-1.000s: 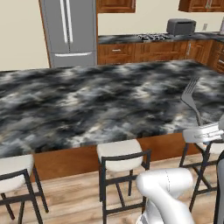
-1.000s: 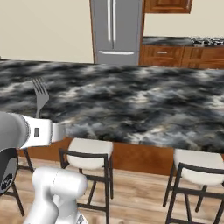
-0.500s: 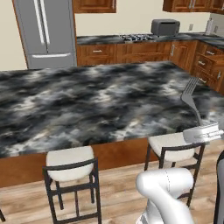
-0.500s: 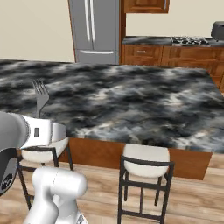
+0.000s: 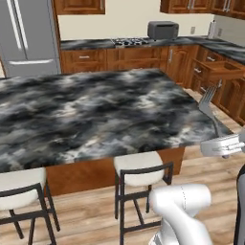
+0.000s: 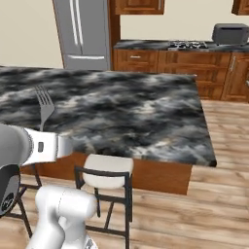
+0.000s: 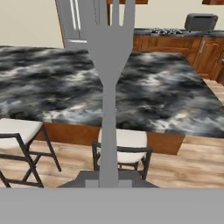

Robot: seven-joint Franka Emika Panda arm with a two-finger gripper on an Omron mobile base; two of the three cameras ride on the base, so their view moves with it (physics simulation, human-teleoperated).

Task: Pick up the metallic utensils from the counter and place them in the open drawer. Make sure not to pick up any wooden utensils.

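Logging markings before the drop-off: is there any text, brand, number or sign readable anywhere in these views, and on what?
None: no readable text in any view.
The fridge, toaster, counter and the fork in the shut gripper carry no lettering.
A small dark mark on the robot's wrist housing is too small to read.

Island counter (image 5: 91, 110), black-grey-white marbled slab on brown wooden base; two stools (image 5: 141, 165) tucked against its near edge.

Base views flanking, hand view forward; counter (image 5: 95, 110) shared
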